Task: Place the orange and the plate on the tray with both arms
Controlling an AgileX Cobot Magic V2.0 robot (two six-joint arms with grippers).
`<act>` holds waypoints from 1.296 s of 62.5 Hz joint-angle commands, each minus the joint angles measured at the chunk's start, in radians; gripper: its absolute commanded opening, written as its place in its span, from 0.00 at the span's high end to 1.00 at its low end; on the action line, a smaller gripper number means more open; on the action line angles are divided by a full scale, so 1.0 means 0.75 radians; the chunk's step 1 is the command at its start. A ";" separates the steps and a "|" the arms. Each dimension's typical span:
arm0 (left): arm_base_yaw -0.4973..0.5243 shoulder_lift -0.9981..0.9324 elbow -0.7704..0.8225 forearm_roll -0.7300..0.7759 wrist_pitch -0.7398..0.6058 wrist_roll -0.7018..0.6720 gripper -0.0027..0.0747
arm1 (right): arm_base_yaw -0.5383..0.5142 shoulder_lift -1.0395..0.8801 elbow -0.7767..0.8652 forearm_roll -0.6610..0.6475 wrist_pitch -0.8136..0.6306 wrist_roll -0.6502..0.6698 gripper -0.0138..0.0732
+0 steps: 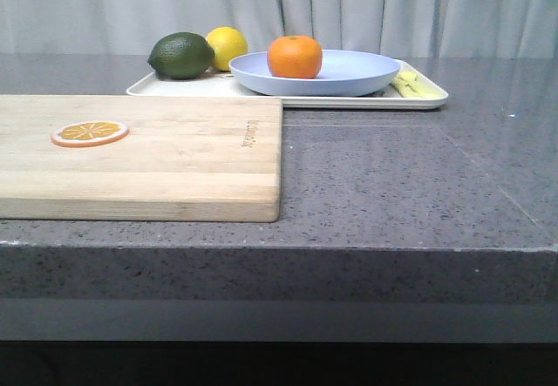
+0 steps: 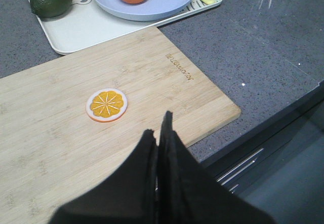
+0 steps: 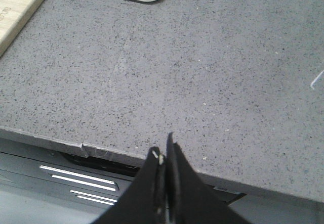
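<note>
Far back on the grey stone counter (image 1: 392, 177), the cream tray (image 1: 174, 90) lies flat with the pale blue plate (image 1: 349, 77) resting on its right half, and the orange (image 1: 295, 57) sits on the left part of that plate. On the tray's left part, off the plate, a dark green lime (image 1: 181, 56) stands in front of a yellow lemon (image 1: 228, 46), which it partly hides; the two look to be touching. Some pale yellow pieces (image 1: 413, 86) lie at the tray's right end, half hidden behind the plate rim and too small to make out. Nearer and to the left, a wooden cutting board (image 1: 174, 168) runs off the left edge of the front view, with a flat orange slice (image 1: 90, 132) lying on it and a small burned-in mark near its right edge that cannot be read. Neither arm shows in the front view. From the left wrist camera, the left claw (image 2: 159, 133) hangs above the board's near edge with its fingers pressed together and nothing between them. From the right wrist camera, the right claw (image 3: 164, 153) is likewise closed and empty, hanging over the counter's near edge, with only a corner of the tray and the board cut off in that view.
</note>
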 commanded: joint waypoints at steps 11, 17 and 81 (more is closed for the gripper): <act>0.093 -0.081 0.083 0.001 -0.223 -0.014 0.99 | -0.006 0.007 -0.033 -0.028 -0.076 -0.002 0.92; 0.239 -0.159 0.213 0.005 -0.372 -0.014 0.99 | -0.006 0.007 -0.033 -0.028 -0.076 -0.002 0.92; 0.756 -0.789 1.106 -0.159 -1.166 -0.014 0.99 | -0.006 0.007 -0.033 -0.028 -0.072 -0.002 0.92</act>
